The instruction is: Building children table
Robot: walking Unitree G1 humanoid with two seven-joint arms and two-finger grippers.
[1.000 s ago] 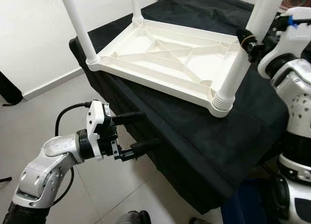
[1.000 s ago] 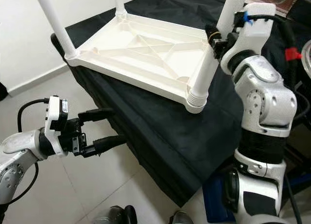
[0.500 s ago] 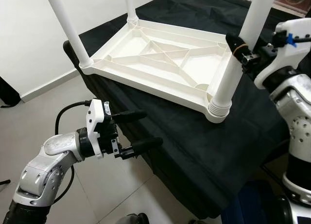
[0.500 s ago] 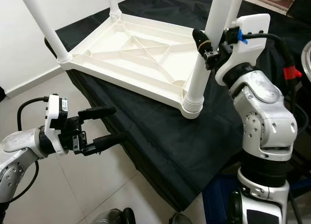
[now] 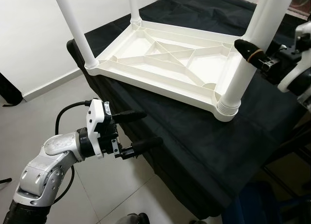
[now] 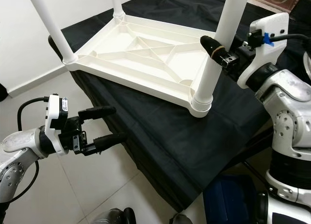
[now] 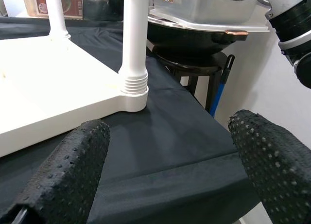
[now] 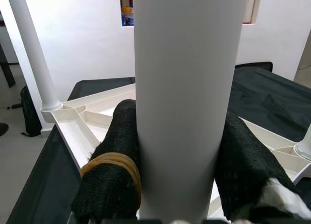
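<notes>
Black-draped table — upturned white tabletop on it.

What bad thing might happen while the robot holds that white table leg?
The right claw is clamped on one leg of the upside-down table top. That corner sits close to the edge of the black-covered surface, so a pull might drag the table off. The left claw hangs open off to the side, so nothing steadies the top.

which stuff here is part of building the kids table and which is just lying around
Part of the job:
- white tabletop, upside down on the black cloth
- near corner leg, gripped by the right gripper
- three other legs, standing in their corners
- left gripper, open, beside the cloth edge

Lying about:
- blue box on the floor
- tray and pan behind the cloth
</notes>
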